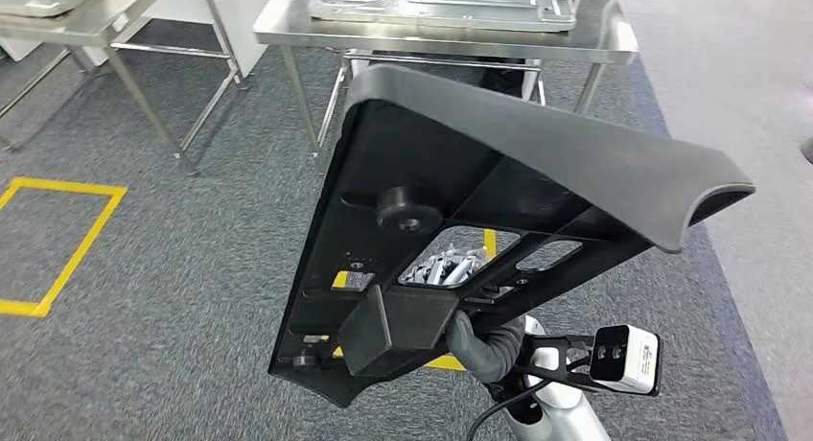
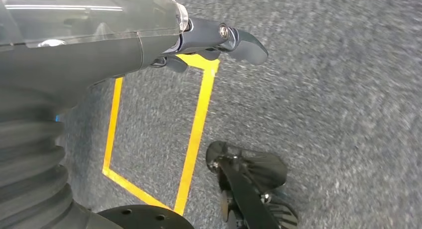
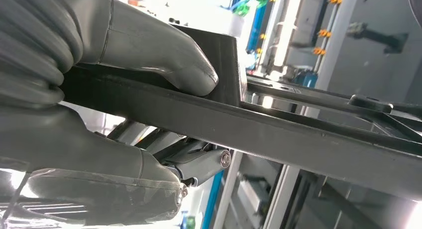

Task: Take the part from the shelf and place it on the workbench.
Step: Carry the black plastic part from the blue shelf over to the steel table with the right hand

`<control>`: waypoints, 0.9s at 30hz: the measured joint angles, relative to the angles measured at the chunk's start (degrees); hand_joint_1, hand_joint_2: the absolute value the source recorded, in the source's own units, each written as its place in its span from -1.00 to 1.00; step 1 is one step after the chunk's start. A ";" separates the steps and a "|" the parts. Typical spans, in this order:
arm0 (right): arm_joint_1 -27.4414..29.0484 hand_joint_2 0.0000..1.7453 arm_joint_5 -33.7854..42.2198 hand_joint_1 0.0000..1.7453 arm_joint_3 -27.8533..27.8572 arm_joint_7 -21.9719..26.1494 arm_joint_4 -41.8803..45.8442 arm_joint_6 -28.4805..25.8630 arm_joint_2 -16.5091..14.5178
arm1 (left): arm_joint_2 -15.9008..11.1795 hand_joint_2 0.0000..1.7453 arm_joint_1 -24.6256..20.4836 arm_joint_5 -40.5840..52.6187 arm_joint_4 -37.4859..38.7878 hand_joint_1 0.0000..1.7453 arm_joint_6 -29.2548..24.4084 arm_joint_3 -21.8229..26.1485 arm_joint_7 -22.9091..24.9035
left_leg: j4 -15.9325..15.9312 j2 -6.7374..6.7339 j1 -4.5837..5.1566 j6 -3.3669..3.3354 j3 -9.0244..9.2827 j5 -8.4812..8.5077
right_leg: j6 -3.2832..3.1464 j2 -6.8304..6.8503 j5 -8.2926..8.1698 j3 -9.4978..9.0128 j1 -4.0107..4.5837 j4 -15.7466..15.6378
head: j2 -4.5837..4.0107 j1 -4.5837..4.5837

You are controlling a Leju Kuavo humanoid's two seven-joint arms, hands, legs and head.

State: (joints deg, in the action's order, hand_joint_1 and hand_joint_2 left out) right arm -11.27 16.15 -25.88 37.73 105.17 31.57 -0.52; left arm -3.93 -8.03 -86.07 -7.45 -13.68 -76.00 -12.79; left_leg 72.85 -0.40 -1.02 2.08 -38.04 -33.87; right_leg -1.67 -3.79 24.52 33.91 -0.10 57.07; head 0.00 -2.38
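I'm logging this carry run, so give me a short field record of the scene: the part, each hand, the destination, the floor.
part: large black plastic part, held up tilted, ribbed underside toward the head camera
right hand: right hand grips the part's lower edge, thumb pressed on top
left hand: left hand holds nothing, hangs above the floor
workbench: steel workbench ahead, carrying a grey metal plate
floor: grey carpet, yellow tape square

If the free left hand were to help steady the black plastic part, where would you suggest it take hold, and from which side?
I'd suggest the left hand grip the black plastic part along its bare left edge, coming in from the robot's left. The right hand already pinches the low end, thumb on top, so the panel tilts up unsupported; that straight ribbed edge looks thin enough to clamp.
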 joint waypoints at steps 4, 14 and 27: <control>0.62 1.00 -0.09 1.00 0.26 -0.13 0.79 0.35 0.10 | -0.16 1.00 -0.13 0.02 0.02 -1.00 0.12 0.00 0.00 | -14.32 4.56 -0.18 -1.02 5.38 7.54 | 0.68 -3.08 0.20 -0.02 -0.09 0.32 | 0.00 0.01; 1.75 1.00 -2.03 1.00 1.66 0.09 2.15 -0.05 0.42 | -0.26 1.00 -0.15 0.00 0.07 -1.00 0.65 0.00 0.10 | -16.87 0.00 -0.01 -3.20 6.69 7.92 | 3.70 3.46 7.66 8.65 -0.73 16.72 | 0.00 0.04; 1.62 1.00 -1.56 1.00 3.02 -0.17 3.04 -0.45 0.48 | -0.55 1.00 -0.55 0.02 0.06 -1.00 1.33 -0.01 0.33 | -6.02 -0.25 -0.02 -0.21 2.46 1.63 | 0.30 3.77 0.67 -1.05 -0.56 -0.90 | 0.00 0.04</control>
State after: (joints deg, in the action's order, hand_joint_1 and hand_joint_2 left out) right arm -9.65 14.60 -22.86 37.56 108.21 31.12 -0.04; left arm -4.48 -8.57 -86.06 -7.39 -12.35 -76.00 -12.45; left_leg 66.83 -0.65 -1.04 1.87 -35.59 -32.25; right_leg -1.37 -0.02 25.19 32.86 -0.65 56.18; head 0.00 -2.34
